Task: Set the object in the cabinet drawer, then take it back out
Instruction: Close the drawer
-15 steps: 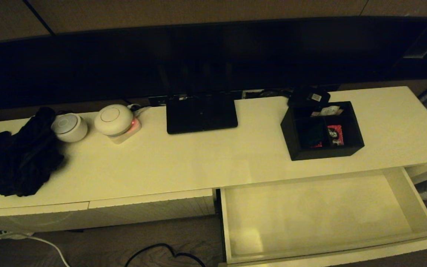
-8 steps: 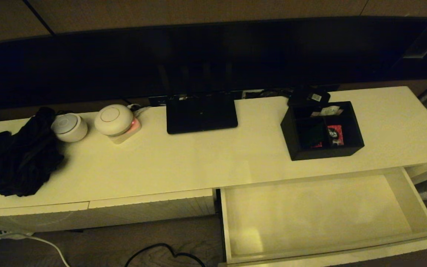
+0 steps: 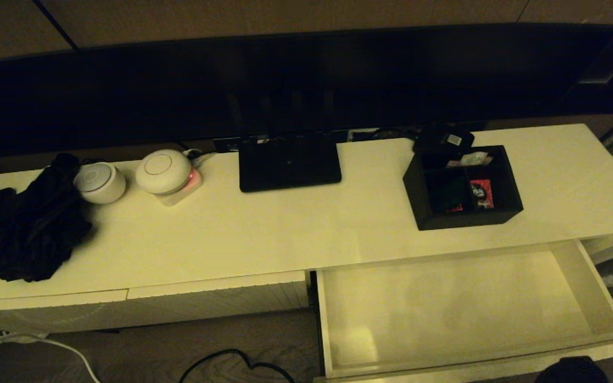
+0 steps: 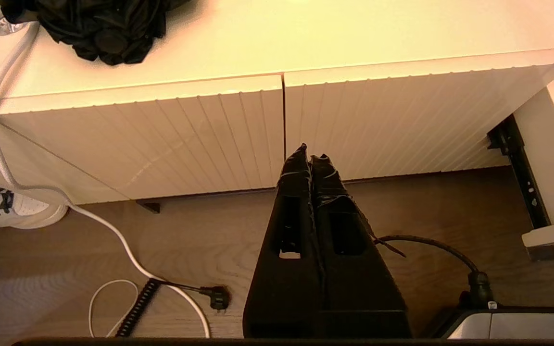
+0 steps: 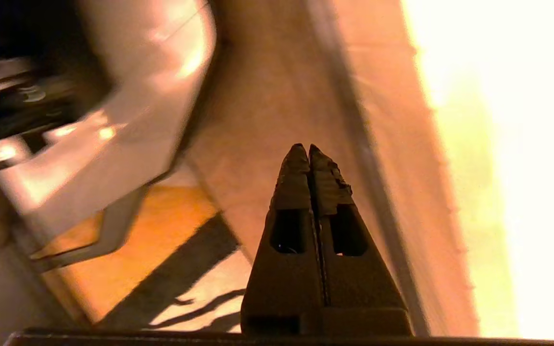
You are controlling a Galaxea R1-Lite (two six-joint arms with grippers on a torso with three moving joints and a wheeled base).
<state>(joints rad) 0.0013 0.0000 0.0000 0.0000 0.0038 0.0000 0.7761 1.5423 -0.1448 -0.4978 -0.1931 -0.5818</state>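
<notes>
The black organiser box [image 3: 462, 187] with inner dividers and red-and-white packets stands on the cabinet top [image 3: 285, 229] at the right, just behind the pulled-out drawer. The wide cream drawer [image 3: 461, 308] is open and its pale interior holds nothing. A dark part of my right arm [image 3: 570, 371] shows at the bottom right edge of the head view, in front of the drawer front. My right gripper [image 5: 304, 150] is shut with nothing in it, low beside the ribbed drawer front [image 5: 431, 192]. My left gripper [image 4: 309, 153] is shut and empty, parked low before the closed ribbed fronts [image 4: 209, 134].
On the cabinet top lie a flat black router [image 3: 289, 162], a small black device with a white label [image 3: 444, 139], two white round devices [image 3: 164, 171] and a black cloth bundle [image 3: 30, 223]. White and black cables [image 4: 128, 250] run across the wooden floor.
A dark part of my right arm has come into the bottom right corner of the head view. The box, drawer and other things have not moved.
</notes>
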